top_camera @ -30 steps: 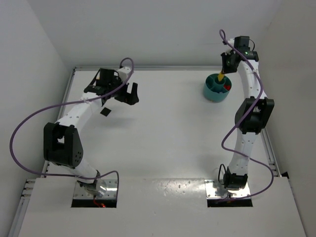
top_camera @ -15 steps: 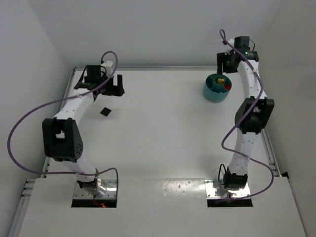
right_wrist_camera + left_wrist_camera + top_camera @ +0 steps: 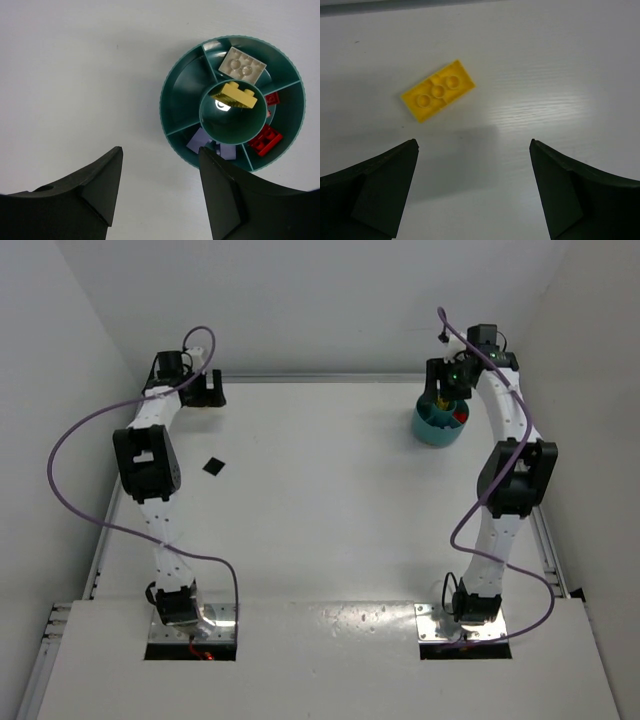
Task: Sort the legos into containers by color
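Note:
A yellow lego brick (image 3: 438,91) lies flat on the white table, just ahead of my open, empty left gripper (image 3: 474,146), which sits at the table's far left corner (image 3: 205,390). The round teal dish (image 3: 182,97) holds a yellow brick (image 3: 234,95) in its centre cup, a white brick (image 3: 243,65), red bricks (image 3: 265,139) and pale purple bricks (image 3: 200,140) in outer compartments. My right gripper (image 3: 160,150) is open and empty, above the dish's left edge; in the top view it (image 3: 440,390) hangs over the dish (image 3: 438,430).
A small black square piece (image 3: 213,466) lies on the table near the left side. The back wall and a raised table rim run close behind both grippers. Purple cables loop off both arms.
My left arm swung back and left to the far corner. My right gripper let the yellow brick drop into the dish's centre cup and shifted slightly left.

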### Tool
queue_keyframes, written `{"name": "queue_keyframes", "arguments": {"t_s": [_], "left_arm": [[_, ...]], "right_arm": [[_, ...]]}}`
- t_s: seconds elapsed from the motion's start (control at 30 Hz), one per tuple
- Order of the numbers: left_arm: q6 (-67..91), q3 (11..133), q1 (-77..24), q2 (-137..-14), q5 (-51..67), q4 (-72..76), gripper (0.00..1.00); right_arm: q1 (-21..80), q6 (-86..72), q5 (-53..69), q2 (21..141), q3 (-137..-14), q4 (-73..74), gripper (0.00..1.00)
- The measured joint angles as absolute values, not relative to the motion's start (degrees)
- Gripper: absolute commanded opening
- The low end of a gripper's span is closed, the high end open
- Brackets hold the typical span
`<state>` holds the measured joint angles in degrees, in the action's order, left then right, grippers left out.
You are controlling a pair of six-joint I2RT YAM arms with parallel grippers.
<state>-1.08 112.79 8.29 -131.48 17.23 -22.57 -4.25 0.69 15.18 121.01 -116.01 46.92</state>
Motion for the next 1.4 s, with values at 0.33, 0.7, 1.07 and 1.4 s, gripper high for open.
{"name": "queue_keyframes", "arguments": {"t_s": [0.33,0.7,1.07,1.4], "left_arm": [[-0.34,119.77,11.75,-139.79,16.43,-22.48,1.00],[0.97,123.37,11.62,-142.78,18.68,-18.28,1.00],[4.03,124.66,11.73,-146.61,19.73,-13.69,1.00],[4.34,127.66,11.73,-148.90,19.68,-10.96,1.00]], "right_arm": [[-4.25,0.34,16.69,120.49,-114.91,46.78,0.63],[-4.25,0.36,16.73,120.49,-114.76,46.78,0.63],[-3.75,0.71,16.01,120.46,-113.60,46.65,0.63],[-2.11,1.98,13.19,120.49,-113.16,46.74,0.63]]}}
